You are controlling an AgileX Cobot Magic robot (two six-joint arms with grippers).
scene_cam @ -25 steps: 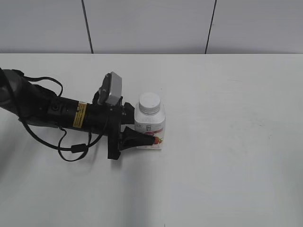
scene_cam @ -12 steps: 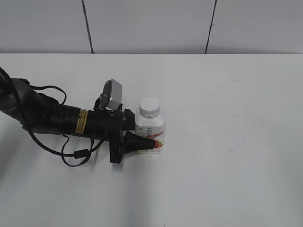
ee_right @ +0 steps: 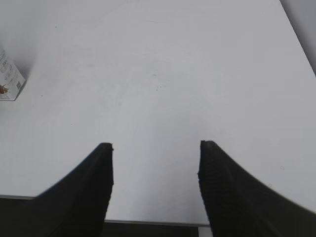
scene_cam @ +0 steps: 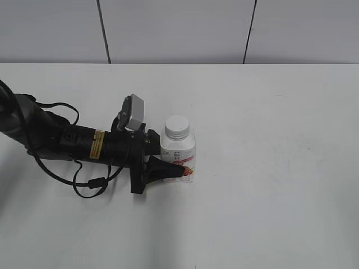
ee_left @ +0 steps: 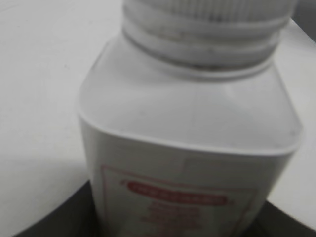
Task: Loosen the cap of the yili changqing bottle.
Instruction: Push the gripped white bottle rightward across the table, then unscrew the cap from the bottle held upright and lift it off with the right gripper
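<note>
between left claw [scene_cam: 168, 162] fingers, bottle [scene_cam: 179, 152]

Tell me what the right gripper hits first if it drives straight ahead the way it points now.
Probably nothing but bare table: the right gripper is open over empty surface, and the yili changqing bottle sits far off to its left, outside that line.

No legible text. Yili changqing bottle [ee_left: 190, 163] label carries a red banner and print, blurred beyond reading; yellow sticker [scene_cam: 96, 143] on left arm too small to read
</note>
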